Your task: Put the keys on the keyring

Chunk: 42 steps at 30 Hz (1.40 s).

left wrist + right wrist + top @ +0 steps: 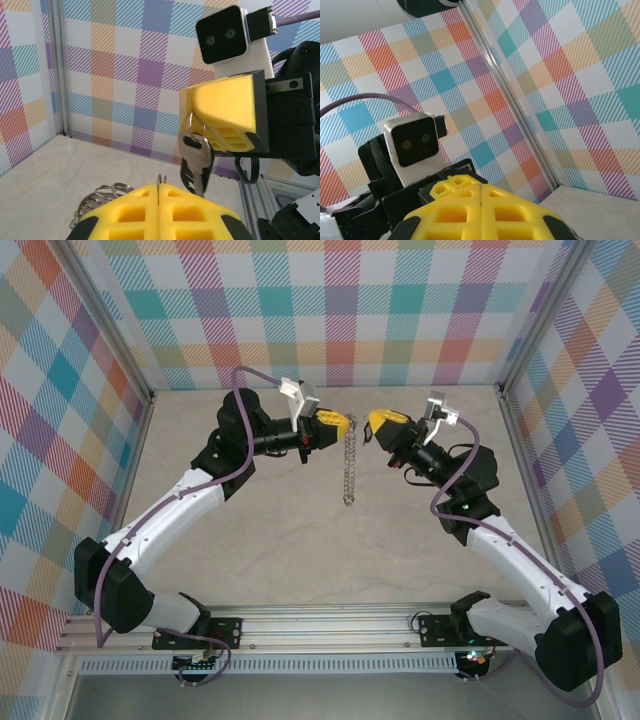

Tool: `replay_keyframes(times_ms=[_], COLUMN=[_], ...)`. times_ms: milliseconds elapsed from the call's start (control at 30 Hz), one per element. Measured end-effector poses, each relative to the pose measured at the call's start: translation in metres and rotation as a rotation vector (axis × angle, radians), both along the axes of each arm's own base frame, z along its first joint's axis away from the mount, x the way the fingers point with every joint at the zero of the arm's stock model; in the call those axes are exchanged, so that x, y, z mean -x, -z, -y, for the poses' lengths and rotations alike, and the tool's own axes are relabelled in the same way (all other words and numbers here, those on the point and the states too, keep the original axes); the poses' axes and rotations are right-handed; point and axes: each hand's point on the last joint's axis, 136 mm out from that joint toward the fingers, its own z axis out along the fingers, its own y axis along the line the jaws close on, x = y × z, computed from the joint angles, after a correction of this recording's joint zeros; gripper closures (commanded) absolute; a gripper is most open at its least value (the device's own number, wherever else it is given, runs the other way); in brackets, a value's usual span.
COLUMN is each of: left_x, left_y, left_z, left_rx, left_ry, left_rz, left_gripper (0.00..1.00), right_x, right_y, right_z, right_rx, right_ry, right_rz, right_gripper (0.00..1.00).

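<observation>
Count: two keys [196,162], one keyring [348,470], two grippers.

The left gripper [350,426] has its pads pressed together, with a thin wire of the keyring pinched between them. The rest of the keyring trails as a beaded strand down the centre of the top view.

The right gripper [369,428] is closed on the keys' small loop. The front key hangs blade-down just beside the left fingertips, upper centre.

The gripper tips face each other, near but apart.

Surface: pale beige marbled table [250,530].

Room: pastel checked walls [330,310] on three sides, aluminium rail [320,625] along the lower edge.
</observation>
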Motion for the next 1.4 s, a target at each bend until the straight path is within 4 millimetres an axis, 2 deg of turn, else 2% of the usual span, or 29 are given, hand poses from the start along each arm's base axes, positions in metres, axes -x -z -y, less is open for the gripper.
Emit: replay_keyframes(times_ms=[467, 867, 1400], left_x=[0.000, 0.000, 0.000], left_y=[0.000, 0.000, 0.001], left_z=[0.000, 0.000, 0.001], left_rx=[0.000, 0.000, -0.002], left_ry=[-0.003, -0.002, -0.006], left_rz=[0.000, -0.001, -0.004], left_gripper=[1.00, 1.00, 1.00], right_x=[-0.007, -0.009, -0.019], right_y=[0.020, 0.009, 0.012], right_z=[-0.021, -0.025, -0.024], right_rx=[0.038, 0.026, 0.023], right_ry=[-0.060, -0.069, -0.035], right_rz=[-0.044, -0.016, -0.022], right_gripper=[1.00, 1.00, 1.00])
